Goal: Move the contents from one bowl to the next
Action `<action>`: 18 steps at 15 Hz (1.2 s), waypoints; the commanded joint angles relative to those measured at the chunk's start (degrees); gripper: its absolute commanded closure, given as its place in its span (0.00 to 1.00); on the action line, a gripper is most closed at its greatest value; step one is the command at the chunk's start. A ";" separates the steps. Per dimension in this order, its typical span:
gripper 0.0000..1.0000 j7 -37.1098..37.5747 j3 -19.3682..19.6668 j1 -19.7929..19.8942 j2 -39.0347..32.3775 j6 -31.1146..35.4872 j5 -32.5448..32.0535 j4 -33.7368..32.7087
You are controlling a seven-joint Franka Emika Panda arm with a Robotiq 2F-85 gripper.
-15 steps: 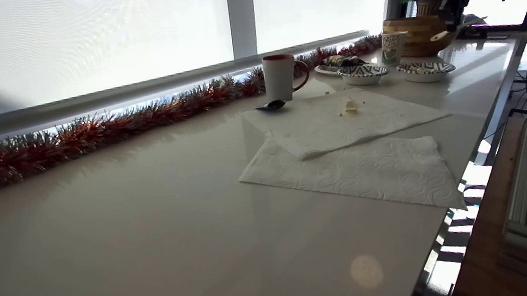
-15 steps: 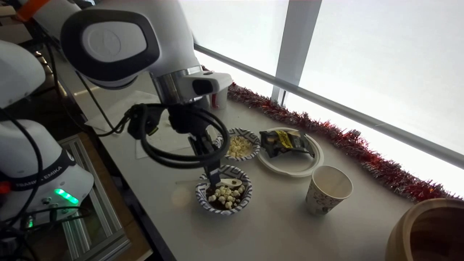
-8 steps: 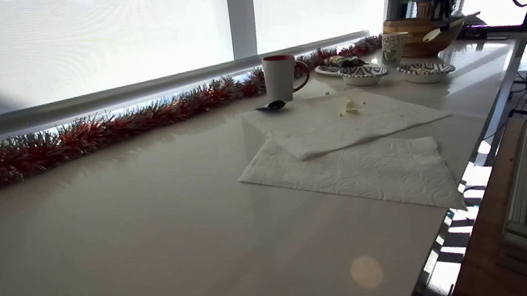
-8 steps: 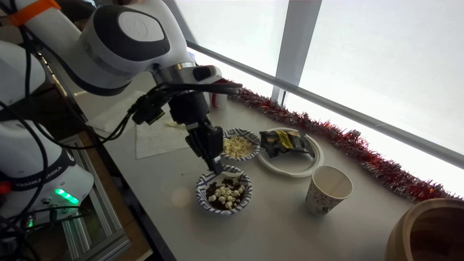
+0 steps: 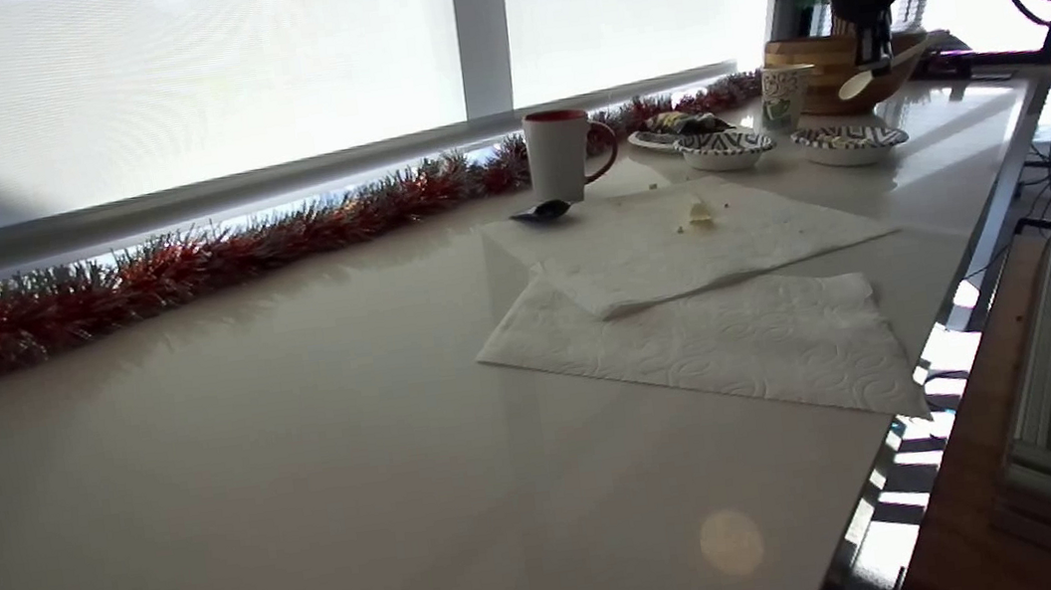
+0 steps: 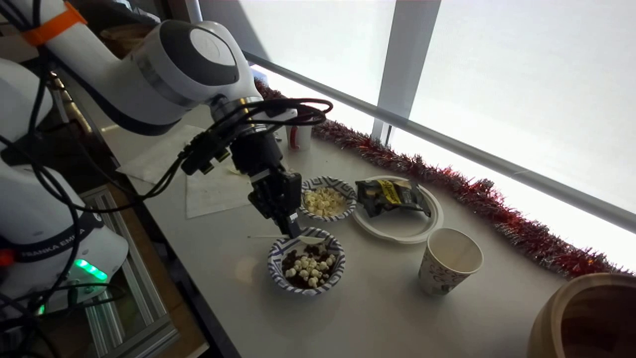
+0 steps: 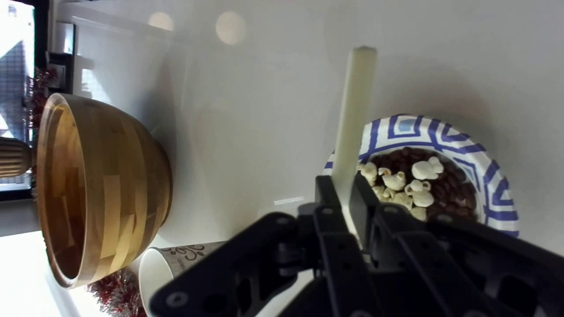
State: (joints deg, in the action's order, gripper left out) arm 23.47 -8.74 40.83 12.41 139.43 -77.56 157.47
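Observation:
My gripper (image 7: 346, 187) is shut on the handle of a pale spoon (image 6: 263, 236). In an exterior view, the gripper's tip and the spoon hover over the far rim of a blue-and-white patterned bowl (image 6: 339, 263). That bowl holds dark beans with popcorn (image 7: 424, 198) on top. Behind it stands a similar bowl (image 6: 345, 186) filled with popcorn pieces (image 6: 324, 201). Seen from another side, the spoon's head (image 5: 856, 85) hangs above the bowls, tilted. What the spoon carries cannot be made out. The wrist view shows the free handle end, with the spoon's head hidden.
A plate (image 6: 370, 228) with a black snack bag (image 6: 392, 197) sits beside the popcorn bowl. Nearby are a paper cup (image 6: 449, 261) and a wooden bowl (image 7: 119, 185). A mug (image 5: 559, 156) and paper towels (image 5: 711, 332) lie farther along. Tinsel (image 5: 261, 267) runs along the window.
My gripper and the spoon have shifted from over the bean bowl toward its far rim, on the popcorn bowl's side. The wrist has turned, and the spoon shows more edge-on.

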 commanded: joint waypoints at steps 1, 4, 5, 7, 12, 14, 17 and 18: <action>0.97 0.55 8.87 -10.43 -1.07 -3.23 -1.41 -0.03; 0.97 -2.35 17.08 -16.59 0.87 3.04 3.67 -0.13; 0.97 -3.94 19.50 -17.71 1.75 5.84 5.99 -0.26; 0.97 -9.59 23.51 -19.34 4.76 11.43 11.58 1.33; 0.97 -28.40 31.93 -27.60 3.02 23.83 30.39 -0.33; 0.97 -36.45 37.23 -35.45 3.24 26.42 38.92 -0.34; 0.97 -49.51 45.23 -49.47 7.47 23.94 52.03 0.44; 0.97 -52.53 48.15 -54.14 9.52 22.16 54.17 0.62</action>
State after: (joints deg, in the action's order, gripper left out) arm -19.27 32.29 -2.11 15.80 165.31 -31.33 157.04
